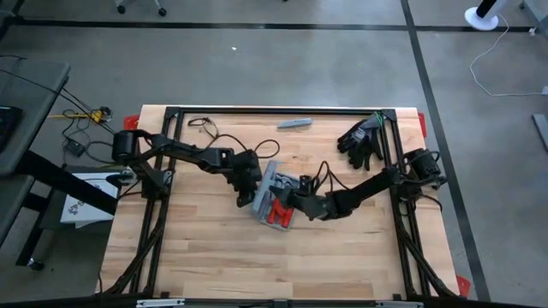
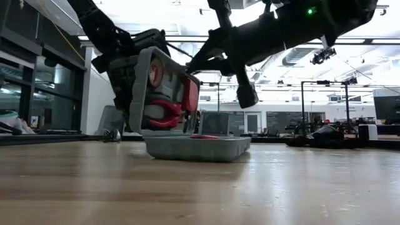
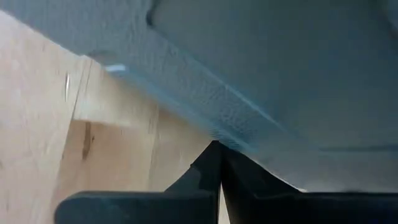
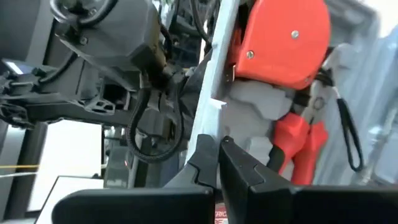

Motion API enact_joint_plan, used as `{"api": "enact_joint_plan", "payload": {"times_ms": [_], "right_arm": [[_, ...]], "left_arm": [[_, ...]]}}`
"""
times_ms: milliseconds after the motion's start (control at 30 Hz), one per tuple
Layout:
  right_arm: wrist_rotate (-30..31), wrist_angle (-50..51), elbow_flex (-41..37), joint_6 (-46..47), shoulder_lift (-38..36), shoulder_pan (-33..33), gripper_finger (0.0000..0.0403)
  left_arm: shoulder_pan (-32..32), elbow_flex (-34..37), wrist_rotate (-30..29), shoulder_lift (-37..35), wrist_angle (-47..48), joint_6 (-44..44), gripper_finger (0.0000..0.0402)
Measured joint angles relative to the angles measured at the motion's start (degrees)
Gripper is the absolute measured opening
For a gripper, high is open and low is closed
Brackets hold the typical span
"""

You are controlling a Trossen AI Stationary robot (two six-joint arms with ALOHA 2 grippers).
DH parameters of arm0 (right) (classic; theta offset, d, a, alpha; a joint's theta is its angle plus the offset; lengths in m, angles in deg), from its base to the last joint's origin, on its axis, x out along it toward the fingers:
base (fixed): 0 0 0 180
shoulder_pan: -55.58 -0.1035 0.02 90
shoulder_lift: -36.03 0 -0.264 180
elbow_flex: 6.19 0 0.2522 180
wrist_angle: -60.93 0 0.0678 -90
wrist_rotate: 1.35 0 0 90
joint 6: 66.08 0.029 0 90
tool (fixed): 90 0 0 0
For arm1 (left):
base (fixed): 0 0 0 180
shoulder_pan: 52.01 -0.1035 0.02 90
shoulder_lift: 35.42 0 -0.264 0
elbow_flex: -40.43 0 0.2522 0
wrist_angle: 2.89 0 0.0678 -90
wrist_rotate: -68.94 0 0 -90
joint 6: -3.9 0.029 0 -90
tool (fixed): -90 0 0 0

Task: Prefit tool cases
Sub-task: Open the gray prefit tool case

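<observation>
The grey-blue tool case lies open at the table's middle. Its base rests flat on the wood. Its lid stands up from the hinge edge, tilted toward the table's left, with red tools seated in its recesses. My left gripper is shut behind the lid, mostly hidden by it in the low view. My right gripper is shut and hangs above the base on the lid's open side. In the low view its fingertips meet the lid's upper edge. My left gripper sets its shut fingertips against the lid's outer face. It comes from the table's left, slanting down. The lid stands tilted on its hinge edge, with the base flat on the table.
A pair of black gloves lies at the far right, and a slim grey bar near the far edge. A black frame runs round the tabletop. Bare wood stretches toward the near edge.
</observation>
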Motion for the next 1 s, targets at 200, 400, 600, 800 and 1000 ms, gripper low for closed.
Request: {"api": "enact_joint_plan", "payload": {"times_ms": [200, 400, 600, 800, 1000], "right_arm": [[-3.4, -1.0, 0.0, -2.0, 0.2, 1.7, 0.0], [-5.5, -1.1, 0.0, -2.7, 0.2, 3.1, 0.0], [-8.8, -1.0, -0.1, -4.6, 0.3, 5.0, 0.0], [-12.5, -1.1, -0.1, -6.5, 0.3, 7.4, 0.0], [-14.6, -1.3, -0.1, -7.7, 0.3, 9.0, 0.0]], "left_arm": [[-0.8, 0.0, -1.5, -3.7, 8.6, 3.0, 0.0003], [-2.9, 0.0, -10.1, -11.4, 20.8, 7.1, 0.0003], [-5.3, 0.0, -14.4, -20.9, 27.0, 7.1, 0.0003], [-5.6, 0.0, -15.2, -29.4, 26.4, 3.2, 0.0003], [-4.4, 0.0, -14.7, -33.7, 18.5, -2.2, 0.0003]]}}
